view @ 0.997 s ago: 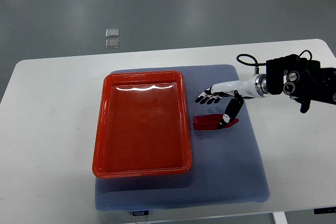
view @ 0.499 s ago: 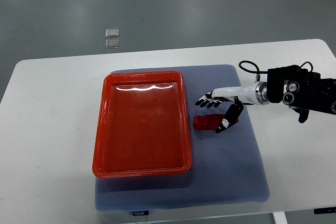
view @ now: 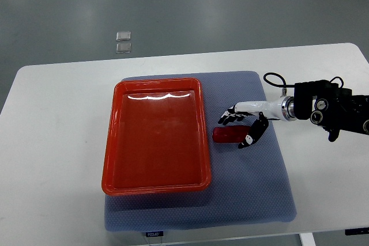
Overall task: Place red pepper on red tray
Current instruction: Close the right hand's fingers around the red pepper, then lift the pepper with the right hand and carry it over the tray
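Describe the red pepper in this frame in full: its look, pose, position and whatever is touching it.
The red pepper is a small, glossy red piece lying flat on the blue-grey mat, its long axis roughly left to right. It sits just right of the red tray, outside it and apart from its rim. The right hand is over its right end, fingers above it and thumb below, covering that end; whether they actually grip it cannot be told. No stem is discernible.

A glossy red tray [view: 115,159] and a red pepper [view: 228,135] are set against a blue-grey mat [view: 253,194] with a fine dotted weave. The table [view: 57,142] is plain white. The right hand [view: 245,122] is coloured white and black.
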You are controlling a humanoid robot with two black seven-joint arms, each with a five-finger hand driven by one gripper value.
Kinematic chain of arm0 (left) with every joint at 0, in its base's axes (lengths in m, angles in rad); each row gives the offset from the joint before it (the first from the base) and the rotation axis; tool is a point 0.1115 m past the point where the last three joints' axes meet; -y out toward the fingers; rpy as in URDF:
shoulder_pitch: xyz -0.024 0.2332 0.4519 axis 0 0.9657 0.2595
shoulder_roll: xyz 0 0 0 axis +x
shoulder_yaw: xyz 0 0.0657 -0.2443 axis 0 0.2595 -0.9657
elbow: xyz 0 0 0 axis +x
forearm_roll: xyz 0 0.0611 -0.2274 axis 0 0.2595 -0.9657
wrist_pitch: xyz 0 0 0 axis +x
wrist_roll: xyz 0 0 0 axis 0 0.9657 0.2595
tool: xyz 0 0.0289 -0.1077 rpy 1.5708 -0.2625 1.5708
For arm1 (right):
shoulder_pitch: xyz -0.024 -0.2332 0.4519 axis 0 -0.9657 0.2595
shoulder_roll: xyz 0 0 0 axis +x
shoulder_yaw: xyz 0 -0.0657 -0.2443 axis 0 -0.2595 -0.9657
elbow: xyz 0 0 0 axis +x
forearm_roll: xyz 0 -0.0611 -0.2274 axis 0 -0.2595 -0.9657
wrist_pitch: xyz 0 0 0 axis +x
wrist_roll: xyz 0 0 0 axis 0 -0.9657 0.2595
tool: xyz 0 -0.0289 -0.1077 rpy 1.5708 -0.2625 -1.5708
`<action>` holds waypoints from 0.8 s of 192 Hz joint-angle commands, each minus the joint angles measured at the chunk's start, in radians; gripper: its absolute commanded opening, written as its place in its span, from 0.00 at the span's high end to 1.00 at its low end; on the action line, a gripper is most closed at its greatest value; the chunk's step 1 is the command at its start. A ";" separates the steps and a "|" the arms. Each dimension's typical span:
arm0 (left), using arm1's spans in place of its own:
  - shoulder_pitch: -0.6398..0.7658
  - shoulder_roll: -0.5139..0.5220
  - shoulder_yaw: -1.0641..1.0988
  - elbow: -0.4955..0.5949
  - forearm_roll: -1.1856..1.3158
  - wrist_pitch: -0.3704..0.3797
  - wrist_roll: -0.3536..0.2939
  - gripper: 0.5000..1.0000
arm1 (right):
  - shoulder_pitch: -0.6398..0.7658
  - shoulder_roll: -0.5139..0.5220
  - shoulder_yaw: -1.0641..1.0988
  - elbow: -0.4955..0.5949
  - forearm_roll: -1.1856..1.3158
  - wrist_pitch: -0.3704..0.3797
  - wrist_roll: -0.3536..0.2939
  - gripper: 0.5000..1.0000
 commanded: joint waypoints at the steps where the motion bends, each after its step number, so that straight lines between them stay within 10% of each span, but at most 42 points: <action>1: 0.000 0.000 0.000 0.000 0.000 -0.001 0.000 0.00 | -0.003 0.001 -0.001 0.000 -0.004 -0.001 0.000 0.41; 76: 0.000 0.000 -0.002 0.000 0.000 -0.001 0.000 0.00 | -0.026 0.002 -0.001 0.000 -0.058 -0.018 0.008 0.92; 154: 0.000 0.000 -0.002 0.002 0.000 -0.001 0.000 0.00 | -0.010 -0.024 0.041 0.000 -0.058 -0.016 0.015 1.00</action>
